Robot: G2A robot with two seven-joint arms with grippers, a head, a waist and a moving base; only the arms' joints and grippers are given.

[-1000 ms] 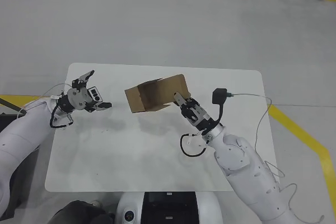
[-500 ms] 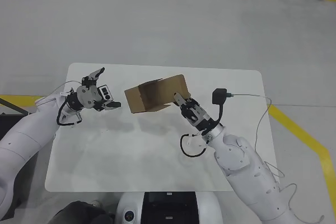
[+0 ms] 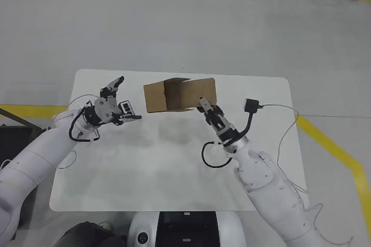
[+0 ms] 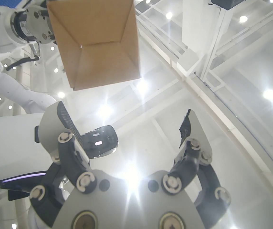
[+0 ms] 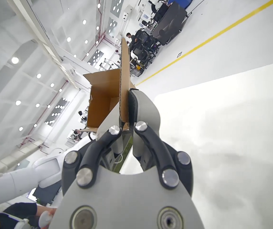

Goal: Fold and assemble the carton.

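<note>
Over the white table (image 3: 173,167), right gripper (image 3: 203,102) pinches the half-opened carton (image 3: 179,94) aloft; the wide-spread, empty left gripper (image 3: 129,98) should next grasp its closed end

Carton (image 3: 179,94) over table's (image 3: 173,179) far side, between left hand (image 3: 127,99) and right hand (image 3: 204,102)

Bright, even overhead light; ceiling lamps (image 4: 269,94) flare into starbursts in the left wrist view. The carton (image 3: 179,94) casts a faint, soft shadow on the white worktop (image 3: 173,179). Wrist views bow straight lines near their edges.
</note>
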